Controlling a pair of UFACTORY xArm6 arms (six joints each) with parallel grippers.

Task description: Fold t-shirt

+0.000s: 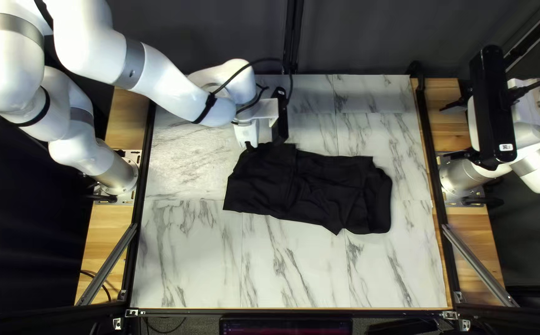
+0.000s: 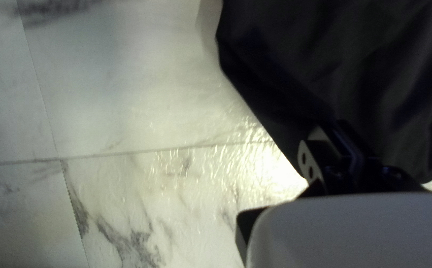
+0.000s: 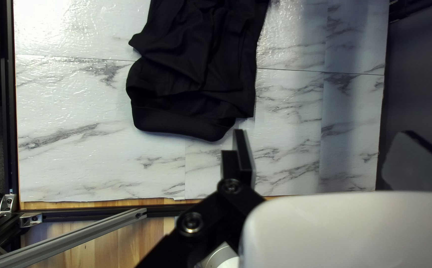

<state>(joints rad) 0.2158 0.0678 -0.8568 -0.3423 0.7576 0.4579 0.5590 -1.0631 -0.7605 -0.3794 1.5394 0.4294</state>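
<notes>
**Item:** black t-shirt.

**Location:** middle of the marble table. Lies as a rumpled oblong, partly folded, with a wrinkled top layer. The end toward the right arm's base is thick and rounded, and the near edge runs at a slant.

**Left gripper**: down at the shirt's far left corner, against the cloth edge. Whether it is clamped on the cloth or free of it is not to be made out, as dark fabric hides the contact in the left wrist view.

**Right gripper**: fingers spread wide with nothing between them. Held high by the table's right edge, well apart from the shirt.

**Step in hand (judged):** setting the far left corner in place.

**Handling notes:**
- Let go only with the corner flat on the layer beneath.
- Rise straight up, so no cloth drags or clings.
- Smooth the wrinkles and square the slanted edge before any further fold.
</notes>
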